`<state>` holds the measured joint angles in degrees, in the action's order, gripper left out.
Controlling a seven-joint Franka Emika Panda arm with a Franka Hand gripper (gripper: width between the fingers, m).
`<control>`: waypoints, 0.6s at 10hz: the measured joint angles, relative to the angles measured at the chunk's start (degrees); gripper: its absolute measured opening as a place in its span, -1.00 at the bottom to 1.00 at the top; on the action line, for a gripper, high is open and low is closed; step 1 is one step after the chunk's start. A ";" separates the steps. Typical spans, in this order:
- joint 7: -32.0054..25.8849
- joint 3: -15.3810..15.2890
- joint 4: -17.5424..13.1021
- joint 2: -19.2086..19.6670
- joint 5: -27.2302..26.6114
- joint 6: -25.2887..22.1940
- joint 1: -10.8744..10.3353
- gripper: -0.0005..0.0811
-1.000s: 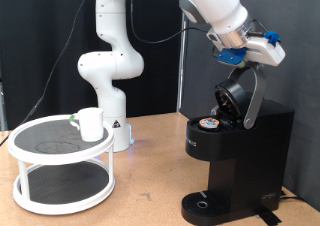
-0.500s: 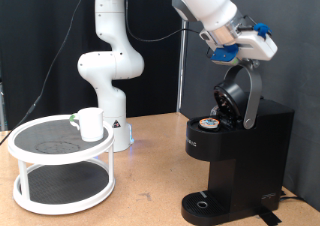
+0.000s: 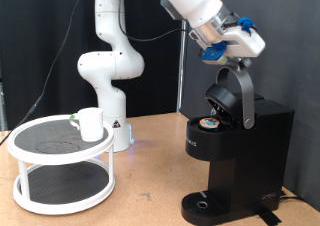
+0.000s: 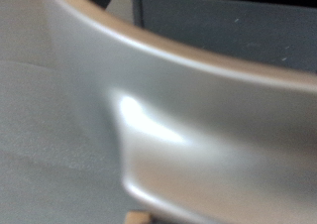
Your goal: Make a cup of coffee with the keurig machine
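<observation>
**Operator:** Where is your gripper right now?

**Observer:** Your gripper [image 3: 237, 48] sits high at the exterior view's upper right, at the top of the silver handle [image 3: 245, 91] on the keurig machine [image 3: 235, 156]. You cannot tell from either view whether the fingers are apart, together or clamped on the handle. The wrist view is filled by a blurred, curved silver surface [image 4: 168, 105], so close that no fingertips show.

**Operator:** And the machine itself?

**Observer:** It stands on the wooden table [image 3: 150, 201] at the exterior view's right. Its domed lid [image 3: 226, 96] is raised and tilted back, and 1 pod [image 3: 210, 123] with an orange and white patterned top sits in the open chamber. The round drip tray [image 3: 205, 202] at its foot carries nothing.

**Operator:** Where is the cup?

**Observer:** Your cup [image 3: 91, 124] stands upright on the upper level of the white 2-tier rack [image 3: 60, 166] at the exterior view's left, well apart from the machine. Its white handle has a green mark [image 3: 74, 120].
</observation>
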<state>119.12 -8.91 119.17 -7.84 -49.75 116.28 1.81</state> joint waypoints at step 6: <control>-3.48 2.21 0.67 -0.57 2.18 -6.36 1.69 -0.98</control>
<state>115.63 -6.70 119.83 -8.41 -47.57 109.92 3.50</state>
